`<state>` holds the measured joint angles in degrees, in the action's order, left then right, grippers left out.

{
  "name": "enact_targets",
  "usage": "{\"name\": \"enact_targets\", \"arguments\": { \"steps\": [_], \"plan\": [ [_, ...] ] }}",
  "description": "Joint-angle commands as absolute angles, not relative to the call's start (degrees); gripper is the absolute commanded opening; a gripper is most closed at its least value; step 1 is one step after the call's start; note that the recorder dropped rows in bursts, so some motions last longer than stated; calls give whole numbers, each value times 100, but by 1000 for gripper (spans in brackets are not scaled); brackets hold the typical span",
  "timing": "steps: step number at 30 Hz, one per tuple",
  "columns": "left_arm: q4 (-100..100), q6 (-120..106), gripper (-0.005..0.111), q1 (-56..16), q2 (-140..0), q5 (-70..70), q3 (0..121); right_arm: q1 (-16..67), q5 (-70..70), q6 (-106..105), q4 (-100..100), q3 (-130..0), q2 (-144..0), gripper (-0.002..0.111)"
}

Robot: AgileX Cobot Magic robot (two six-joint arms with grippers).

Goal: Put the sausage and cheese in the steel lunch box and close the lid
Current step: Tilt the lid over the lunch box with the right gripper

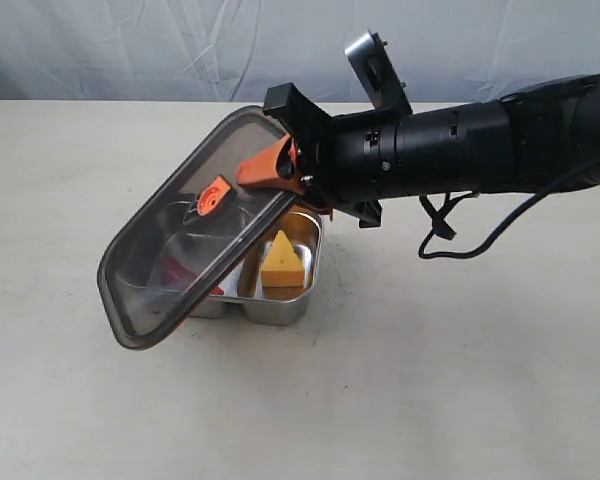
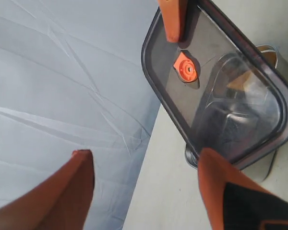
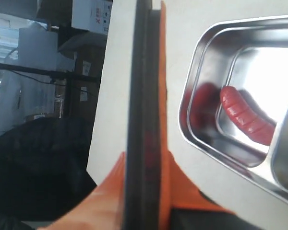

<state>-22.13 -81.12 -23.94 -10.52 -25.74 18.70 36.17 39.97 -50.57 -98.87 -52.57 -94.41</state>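
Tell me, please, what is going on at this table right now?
The right gripper holds the lid by one edge, tilted above the steel lunch box and not yet seated on it. The cheese sits in one compartment and the sausage lies in the other. The left gripper is open and holds nothing.

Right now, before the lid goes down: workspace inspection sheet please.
Surface: plain beige table.
Job's things: red toy sausage and yellow cheese wedge in separate compartments of shiny steel lunch box; dark translucent plastic lid held tilted above it.
Clutter: nothing seen.
Grippers: right gripper shut on lid; left gripper open, empty.
Cables: black cable loop hanging under right arm.
Surroundings: wrinkled pale cloth backdrop.
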Motion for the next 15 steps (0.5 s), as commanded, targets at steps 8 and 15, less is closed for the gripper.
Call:
{"name": "enact_targets", "arguments": {
  "steps": [8,15],
  "plan": [
    [-631,-5914,58,-2421,-631,-2028,1884,3994,1798,-4565,-9995,-4868,-8299,-1],
    [344,-4722,57,-2421,-410,-1958,1884,4410,1368,-4304,-9995,-4868,-8144,-1]
  ]
}}
